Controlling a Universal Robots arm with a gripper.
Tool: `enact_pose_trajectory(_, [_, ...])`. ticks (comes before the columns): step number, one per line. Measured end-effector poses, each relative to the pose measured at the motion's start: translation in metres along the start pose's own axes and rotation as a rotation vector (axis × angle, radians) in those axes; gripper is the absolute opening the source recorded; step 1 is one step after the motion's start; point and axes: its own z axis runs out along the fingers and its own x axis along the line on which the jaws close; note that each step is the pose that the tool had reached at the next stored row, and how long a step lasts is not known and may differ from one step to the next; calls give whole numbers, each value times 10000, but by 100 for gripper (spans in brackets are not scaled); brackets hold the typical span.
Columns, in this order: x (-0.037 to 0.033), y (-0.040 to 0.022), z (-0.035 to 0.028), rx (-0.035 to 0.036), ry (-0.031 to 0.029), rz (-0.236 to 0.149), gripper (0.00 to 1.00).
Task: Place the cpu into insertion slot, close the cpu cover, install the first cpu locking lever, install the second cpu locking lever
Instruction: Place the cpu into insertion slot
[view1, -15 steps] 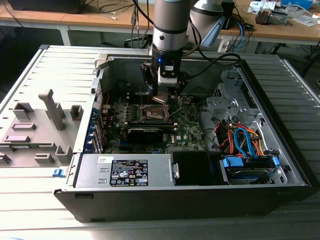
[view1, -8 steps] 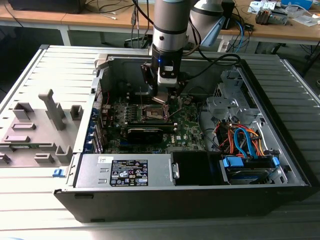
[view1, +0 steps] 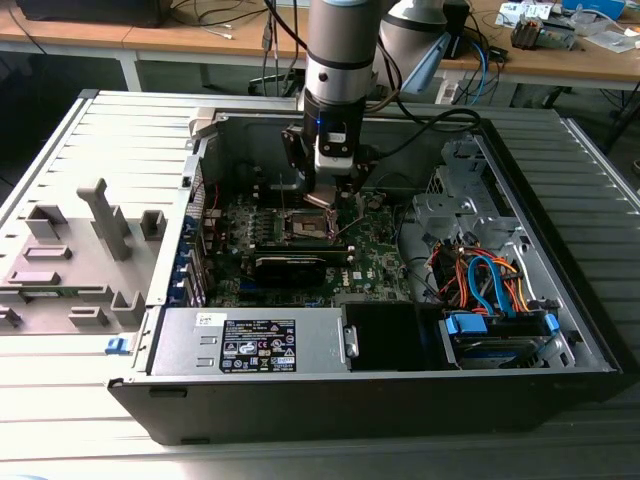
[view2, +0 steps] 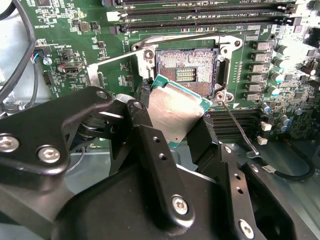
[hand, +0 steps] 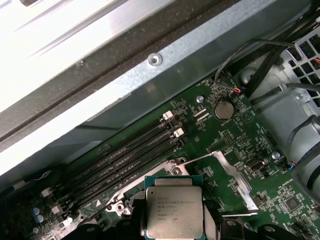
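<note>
The cpu (view2: 175, 110) has a dull brushed silver metal lid with a green edge, and the gripper (view2: 172, 122) fingers (view2: 150, 140) on it are matt black with shiny steel screws (view2: 180, 204). The insertion slot (view2: 187, 67) looks like dark plastic round a brownish-gold pin field, on a semi-glossy green motherboard (view2: 75, 30) inside a bare grey sheet-metal case (view1: 250, 120).

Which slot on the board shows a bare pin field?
The insertion slot, the square dark-framed socket by the held cpu, with brownish-gold pins uncovered; the others are long narrow black slots.
</note>
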Motion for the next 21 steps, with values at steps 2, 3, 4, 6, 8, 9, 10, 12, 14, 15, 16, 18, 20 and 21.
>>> enact_pose_trajectory(2, [0, 0, 2, 0, 0, 17, 55])
enact_pose_trajectory(3, [0, 0, 3, 1, -1, 25, 55])
enact_pose_trajectory(4, [0, 0, 5, 0, 0, 34, 55])
enact_pose_trajectory(6, [0, 0, 8, 0, -1, 59, 55])
enact_pose_trajectory(8, [0, 0, 10, 0, -1, 72, 55])
enact_pose_trajectory(9, [0, 0, 11, 0, -2, 86, 55])
enact_pose_trajectory(10, [0, 0, 13, -1, -2, 97, 55])
enact_pose_trajectory(12, [0, 0, 15, 0, -2, 109, 55])
enact_pose_trajectory(14, [0, 0, 16, 0, -2, 121, 55])
enact_pose_trajectory(15, [0, 0, 17, 0, -3, 131, 55])
enact_pose_trajectory(16, [0, 0, 17, 2, -4, 137, 55])
enact_pose_trajectory(18, [0, 0, 19, 5, -7, 172, 55])
enact_pose_trajectory(20, [0, 0, 22, 5, -9, 261, 55])
enact_pose_trajectory(21, [0, 0, 22, 5, -9, 276, 55])
